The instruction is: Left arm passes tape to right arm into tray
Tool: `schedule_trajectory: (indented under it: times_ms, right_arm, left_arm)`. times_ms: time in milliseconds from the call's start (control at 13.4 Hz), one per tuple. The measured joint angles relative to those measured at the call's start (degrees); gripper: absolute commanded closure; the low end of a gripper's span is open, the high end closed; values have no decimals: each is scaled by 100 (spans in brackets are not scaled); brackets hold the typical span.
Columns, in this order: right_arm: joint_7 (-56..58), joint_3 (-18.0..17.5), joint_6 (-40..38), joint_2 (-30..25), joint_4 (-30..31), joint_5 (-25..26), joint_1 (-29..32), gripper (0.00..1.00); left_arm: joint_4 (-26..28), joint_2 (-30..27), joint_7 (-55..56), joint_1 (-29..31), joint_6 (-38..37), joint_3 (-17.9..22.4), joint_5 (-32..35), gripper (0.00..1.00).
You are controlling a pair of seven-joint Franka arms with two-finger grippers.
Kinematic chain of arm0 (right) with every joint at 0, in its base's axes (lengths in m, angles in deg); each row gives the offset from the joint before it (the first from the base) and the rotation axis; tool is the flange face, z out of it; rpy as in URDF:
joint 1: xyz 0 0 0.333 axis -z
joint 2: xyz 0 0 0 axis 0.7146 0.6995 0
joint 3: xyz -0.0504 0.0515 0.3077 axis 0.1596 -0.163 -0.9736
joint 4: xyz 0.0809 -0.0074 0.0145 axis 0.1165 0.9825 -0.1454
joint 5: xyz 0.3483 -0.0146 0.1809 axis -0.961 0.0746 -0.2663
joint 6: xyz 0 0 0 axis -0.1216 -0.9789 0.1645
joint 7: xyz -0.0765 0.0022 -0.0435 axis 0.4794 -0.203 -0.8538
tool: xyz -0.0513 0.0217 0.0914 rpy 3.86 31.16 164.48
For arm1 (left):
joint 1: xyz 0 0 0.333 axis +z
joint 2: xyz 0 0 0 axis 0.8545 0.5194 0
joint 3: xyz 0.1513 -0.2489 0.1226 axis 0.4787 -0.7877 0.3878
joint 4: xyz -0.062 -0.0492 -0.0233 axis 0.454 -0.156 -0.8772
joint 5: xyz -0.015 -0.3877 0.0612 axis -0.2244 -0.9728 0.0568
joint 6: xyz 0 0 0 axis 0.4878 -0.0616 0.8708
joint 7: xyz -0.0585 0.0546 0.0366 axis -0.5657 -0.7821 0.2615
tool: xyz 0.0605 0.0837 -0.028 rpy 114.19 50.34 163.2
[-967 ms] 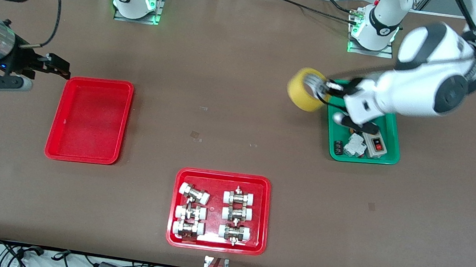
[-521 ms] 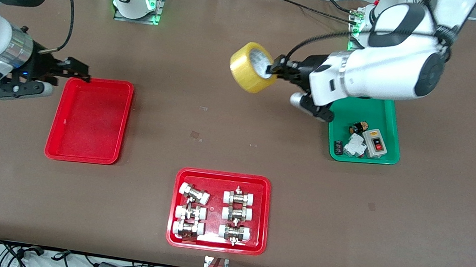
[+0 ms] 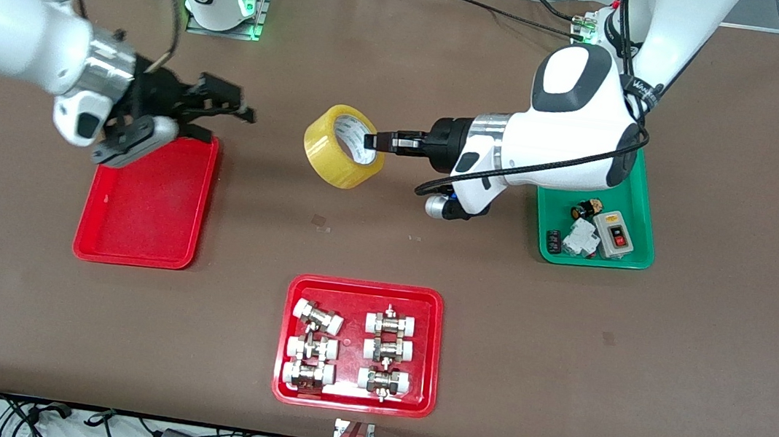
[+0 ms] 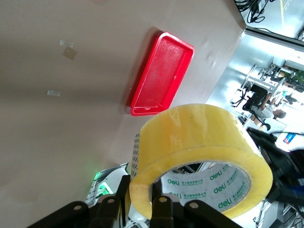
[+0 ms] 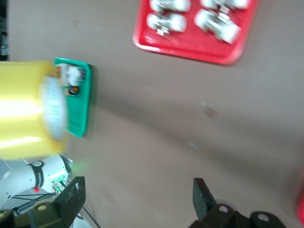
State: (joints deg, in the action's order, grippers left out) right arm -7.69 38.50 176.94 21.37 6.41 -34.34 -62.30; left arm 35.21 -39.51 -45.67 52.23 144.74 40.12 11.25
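The yellow tape [image 3: 344, 146] hangs in the air over the middle of the table, held by my left gripper [image 3: 374, 140], which is shut on the roll's wall. In the left wrist view the tape [image 4: 199, 147] fills the foreground with one finger inside its core and one outside. My right gripper [image 3: 237, 107] is open and empty over the farther end of the plain red tray [image 3: 146, 199], pointing toward the tape. In the right wrist view its fingers [image 5: 71, 197] stand wide apart and the tape [image 5: 28, 110] shows ahead. The tray also shows in the left wrist view [image 4: 161, 76].
A red tray [image 3: 359, 345] with several white-capped metal fittings sits near the table's front edge. A green tray [image 3: 631, 253] with a switch box and small parts sits at the left arm's end, under that arm.
My left gripper carried the tape from over the green tray toward the table's middle. My right gripper moved from outside the plain red tray to over its farther end, toward the tape.
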Motion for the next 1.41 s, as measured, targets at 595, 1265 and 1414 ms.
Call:
schedule_trajectory:
  times_ms: [595, 1265, 1414]
  right_arm:
    - [-1099, -5, 817, 545, -765, -464, -731, 0]
    - [-1121, 8, 1035, 672, -799, -658, -760, 0]
    - [-1121, 8, 1057, 705, -800, -739, -760, 0]
  left_arm:
    - [-54, 0, 55, 60, 0, 10, 0, 100]
    - [-59, 0, 53, 97, 0, 12, 0, 100]
    - [-59, 0, 52, 97, 0, 11, 0, 100]
